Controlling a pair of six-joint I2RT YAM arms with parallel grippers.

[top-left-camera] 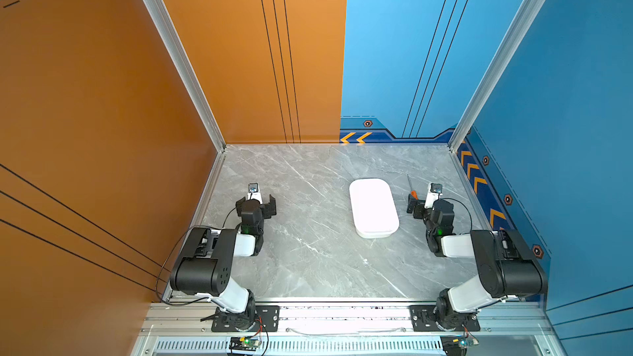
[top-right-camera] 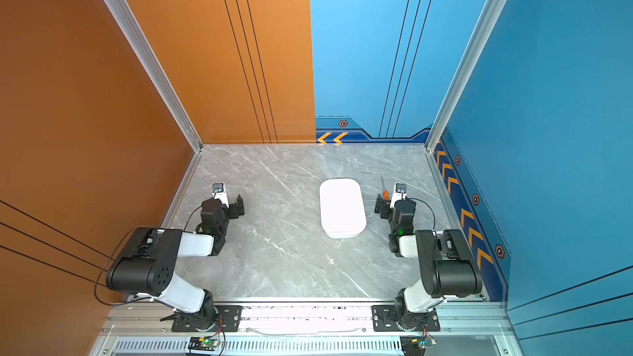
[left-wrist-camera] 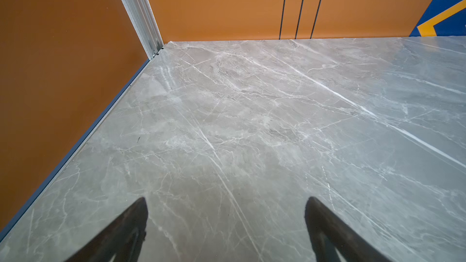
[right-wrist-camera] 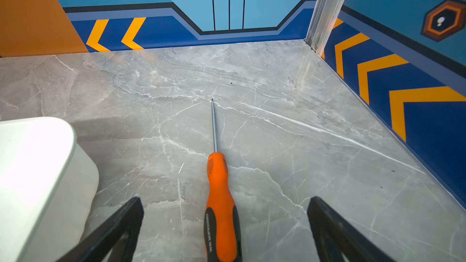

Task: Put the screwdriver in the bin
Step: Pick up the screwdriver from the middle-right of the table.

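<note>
Though near the bin (top-left-camera: 374,205), screwdriver (right-wrist-camera: 220,197) outside it, seemingly flat on tabletop (top-left-camera: 308,255).

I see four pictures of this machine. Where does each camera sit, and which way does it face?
Top views: one paired camera high over the robot's base, facing down and forward at the table, bin, left arm and right arm.
Left wrist: rides the left arm, facing bare table and the orange wall; the open left gripper shows.
Right wrist: rides the right arm, facing the screwdriver lying between the tips of the open right gripper; bin alongside.
Shared: bin and screwdriver appear in the right wrist view and both top views.
</note>
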